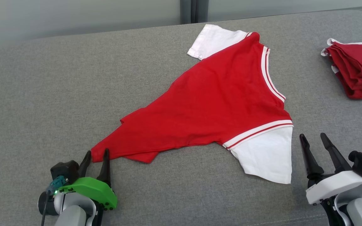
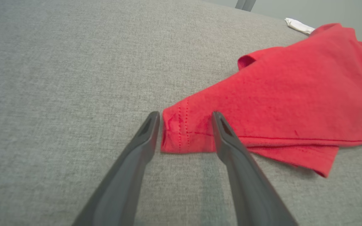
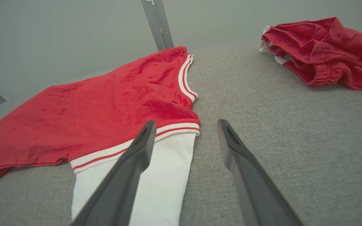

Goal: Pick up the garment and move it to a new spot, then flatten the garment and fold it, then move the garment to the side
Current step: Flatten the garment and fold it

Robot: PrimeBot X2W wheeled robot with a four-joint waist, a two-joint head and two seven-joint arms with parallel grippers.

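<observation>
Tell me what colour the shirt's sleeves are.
White sleeves, joined by red-and-white striped trim; head view shows it best.

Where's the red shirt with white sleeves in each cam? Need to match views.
Head view: shirt centre, hem corner at left gripper.
Left wrist view: shirt right half, corner between the fingers.
Right wrist view: shirt left half, white sleeve at bottom.
Shared landmark: grey post behind the cushion.

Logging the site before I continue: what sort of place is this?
Likely a garment-folding workstation: a grey fabric-covered surface, a red-and-white shirt spread on it, and a pile of red garments set aside.
</observation>
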